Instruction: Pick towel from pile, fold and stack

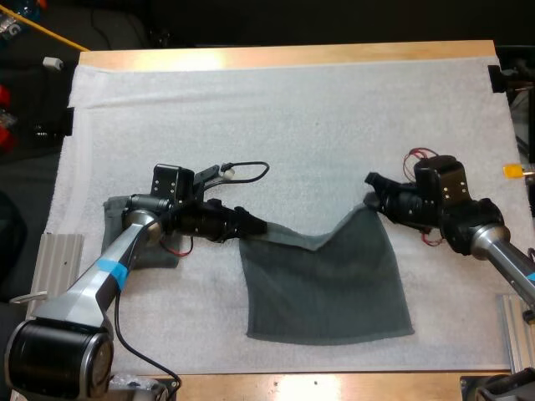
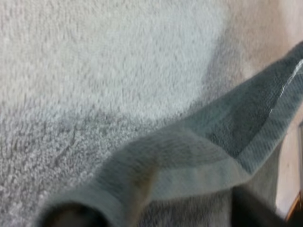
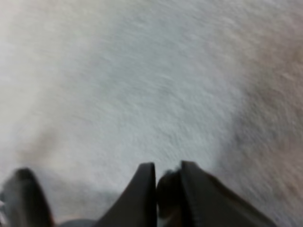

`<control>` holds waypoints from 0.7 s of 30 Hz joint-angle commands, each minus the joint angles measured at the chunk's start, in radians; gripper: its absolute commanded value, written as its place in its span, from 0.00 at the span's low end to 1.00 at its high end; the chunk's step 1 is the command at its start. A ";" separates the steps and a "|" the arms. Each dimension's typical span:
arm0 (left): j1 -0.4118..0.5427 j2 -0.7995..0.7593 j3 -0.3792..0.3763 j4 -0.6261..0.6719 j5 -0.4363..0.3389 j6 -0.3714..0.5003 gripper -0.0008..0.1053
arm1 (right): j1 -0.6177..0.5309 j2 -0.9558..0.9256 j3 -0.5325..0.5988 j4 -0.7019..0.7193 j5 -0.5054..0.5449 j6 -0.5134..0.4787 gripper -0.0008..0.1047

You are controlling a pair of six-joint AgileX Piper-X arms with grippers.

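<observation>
The left hand (image 1: 253, 225) reaches in over the white mat (image 1: 292, 109) and is clamped on the far left corner of a dark grey-green towel (image 1: 326, 288). In the left wrist view the towel's pale hem runs across between that hand's dark fingers (image 2: 66, 218), and the cloth drapes over them with the mat behind. The right hand (image 1: 372, 182) comes in from the right side of the table (image 1: 276, 55) and meets the towel's far right corner, which rises to its tip. In the right wrist view its two black fingers (image 3: 142, 194) stand very narrow, with a small dark scrap pinched in the slit between them, so it is holding the towel by that corner. Between the two hands the towel's far edge is lifted off the mat and sags in the middle. The rest of the cloth lies spread flat in a rough square, and its near edge lies close to the mat's near border. The towel sits in the near middle of the mat, between the two arms. A second towel (image 1: 113, 219) of the same colour lies at the mat's left side, under the left arm and partly hidden by it. Whether it is folded or crumpled cannot be told. It lies apart from the spread towel, to its left.
</observation>
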 commanded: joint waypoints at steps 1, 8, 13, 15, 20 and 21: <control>0.000 -0.001 -0.013 -0.024 0.025 -0.004 0.62 | -0.003 -0.001 -0.004 -0.073 -0.017 0.004 0.40; 0.000 -0.024 -0.087 -0.024 0.062 -0.004 0.61 | -0.003 -0.027 -0.004 -0.228 -0.017 -0.053 0.63; 0.000 -0.108 -0.117 -0.023 0.059 -0.002 0.61 | -0.003 -0.116 -0.006 -0.199 -0.023 -0.182 0.63; 0.000 -0.143 -0.117 -0.002 0.051 0.010 0.61 | -0.003 -0.153 -0.006 -0.144 -0.020 -0.218 0.63; -0.003 -0.267 -0.117 0.129 -0.031 0.088 0.61 | -0.003 -0.265 -0.006 0.053 -0.004 -0.330 0.63; -0.008 -0.304 -0.117 0.180 -0.068 0.121 0.61 | -0.003 -0.296 -0.006 0.108 -0.004 -0.355 0.63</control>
